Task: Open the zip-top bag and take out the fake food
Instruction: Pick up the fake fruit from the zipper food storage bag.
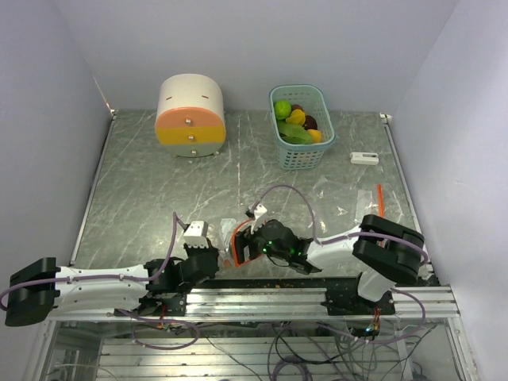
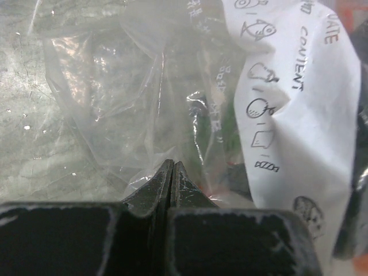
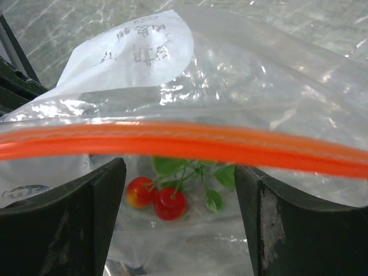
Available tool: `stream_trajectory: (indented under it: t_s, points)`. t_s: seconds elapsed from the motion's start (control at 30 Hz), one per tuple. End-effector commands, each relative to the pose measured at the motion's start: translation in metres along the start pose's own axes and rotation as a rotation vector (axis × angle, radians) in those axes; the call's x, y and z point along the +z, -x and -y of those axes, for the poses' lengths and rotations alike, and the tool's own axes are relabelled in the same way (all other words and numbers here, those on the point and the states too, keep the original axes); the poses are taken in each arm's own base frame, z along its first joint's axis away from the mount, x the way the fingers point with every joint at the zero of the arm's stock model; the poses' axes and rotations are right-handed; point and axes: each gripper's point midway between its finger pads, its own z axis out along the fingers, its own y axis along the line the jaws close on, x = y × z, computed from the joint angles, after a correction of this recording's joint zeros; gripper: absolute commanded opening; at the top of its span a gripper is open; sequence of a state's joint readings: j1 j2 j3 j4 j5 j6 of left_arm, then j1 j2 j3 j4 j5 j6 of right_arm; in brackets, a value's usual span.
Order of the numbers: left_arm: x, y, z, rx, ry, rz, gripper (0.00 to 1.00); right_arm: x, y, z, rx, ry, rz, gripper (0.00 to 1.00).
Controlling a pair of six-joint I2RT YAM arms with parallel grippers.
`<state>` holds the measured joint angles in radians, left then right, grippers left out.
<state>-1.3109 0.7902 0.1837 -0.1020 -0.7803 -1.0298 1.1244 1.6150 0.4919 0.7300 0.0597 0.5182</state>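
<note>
Bright, even light; glare on the bag (image 3: 259, 75); wrist views blurry.

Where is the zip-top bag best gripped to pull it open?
Likely the orange zip strip, approached head-on from the mouth side: that stiff band runs level across the gap between the open right fingers, whereas the clear film of the zip-top bag is slack and crumpled.

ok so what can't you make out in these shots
- left wrist: whether the shut left pincer grips the bag; clear creases hide it
- right wrist: whether the orange zip is sealed; its tracks blur together
- top view: small white item, too small to identify
</note>
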Motion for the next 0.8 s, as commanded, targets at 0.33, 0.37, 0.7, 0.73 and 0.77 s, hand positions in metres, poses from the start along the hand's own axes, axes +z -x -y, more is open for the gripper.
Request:
stream_trajectory:
  t_s: [0.33, 0.37, 0.7, 0.73, 0.77]
  points:
    - [-0.003, 0.003, -0.006, -0.018, 0.010, 0.015, 0.07, 0.013, -0.013, 0.026, -0.072, -0.211, -0.040, 0.58]
    - [-0.003, 0.003, -0.006, -0.019, 0.011, 0.017, 0.07, 0.012, -0.013, 0.029, -0.070, -0.226, -0.043, 0.54]
    - [-0.003, 0.003, -0.007, -0.015, 0.013, 0.016, 0.07, -0.001, 0.001, 0.031, -0.036, -0.253, 0.011, 0.07]
    - [-0.003, 0.004, -0.007, -0.015, 0.014, 0.017, 0.07, -0.003, 0.002, 0.031, -0.032, -0.251, 0.019, 0.03]
    - [-0.003, 0.004, -0.006, -0.014, 0.014, 0.018, 0.07, -0.005, 0.004, 0.030, -0.030, -0.250, 0.025, 0.00]
